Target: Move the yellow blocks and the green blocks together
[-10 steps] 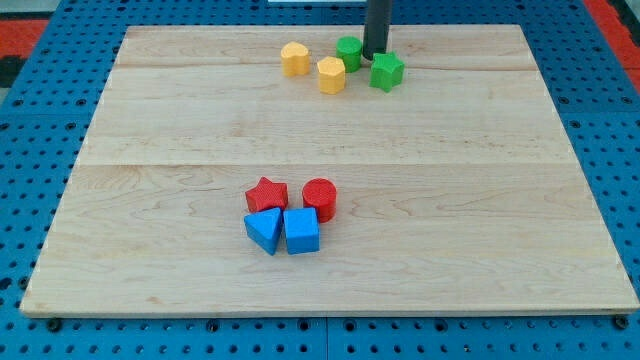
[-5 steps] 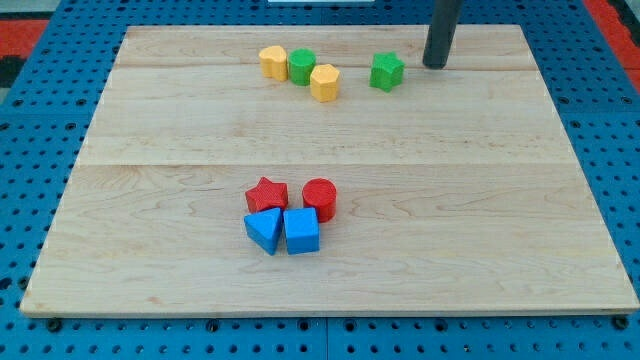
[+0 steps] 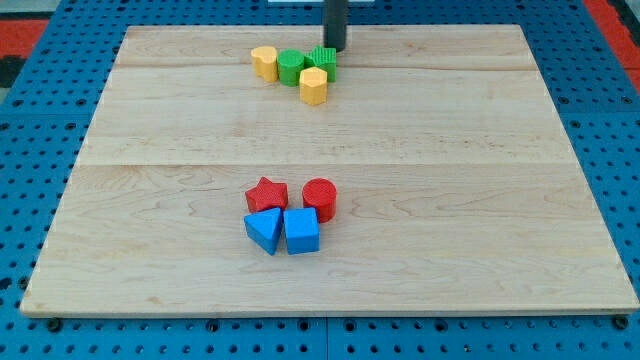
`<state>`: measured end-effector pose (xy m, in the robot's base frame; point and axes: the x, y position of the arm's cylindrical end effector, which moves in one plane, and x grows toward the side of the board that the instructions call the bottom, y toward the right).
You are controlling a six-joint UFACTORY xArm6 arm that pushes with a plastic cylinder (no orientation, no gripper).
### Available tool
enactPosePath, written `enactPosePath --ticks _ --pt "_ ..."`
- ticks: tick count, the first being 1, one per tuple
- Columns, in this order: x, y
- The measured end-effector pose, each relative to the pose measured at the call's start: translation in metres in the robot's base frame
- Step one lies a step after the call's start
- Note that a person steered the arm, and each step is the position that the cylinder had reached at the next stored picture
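Near the view's top, left of centre, two yellow and two green blocks sit bunched together. A rounded yellow block is leftmost, with a green cylinder touching its right side. A green star-like block sits right of the cylinder, and a yellow hexagonal block lies just below them. My tip stands just above and right of the green star-like block, touching or nearly touching it.
A red star block, a red cylinder, a blue triangular block and a blue cube form a tight cluster at the board's middle. The wooden board lies on a blue pegboard.
My tip moved left from the board's top right to beside the green star-like block. That block slid left against the others. The other top blocks shifted slightly left.
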<state>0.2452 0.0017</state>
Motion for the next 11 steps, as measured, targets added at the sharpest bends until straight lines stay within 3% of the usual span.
enactPosePath --ticks 1,2,3,5,6,7,10,11 --pt "0.017 -0.003" --pt "-0.042 0.001" --pt "-0.016 -0.083" --pt "0.046 -0.073" --pt "0.048 -0.171" --pt "0.097 -0.138" --pt "0.091 -0.067" --pt "0.113 -0.097"
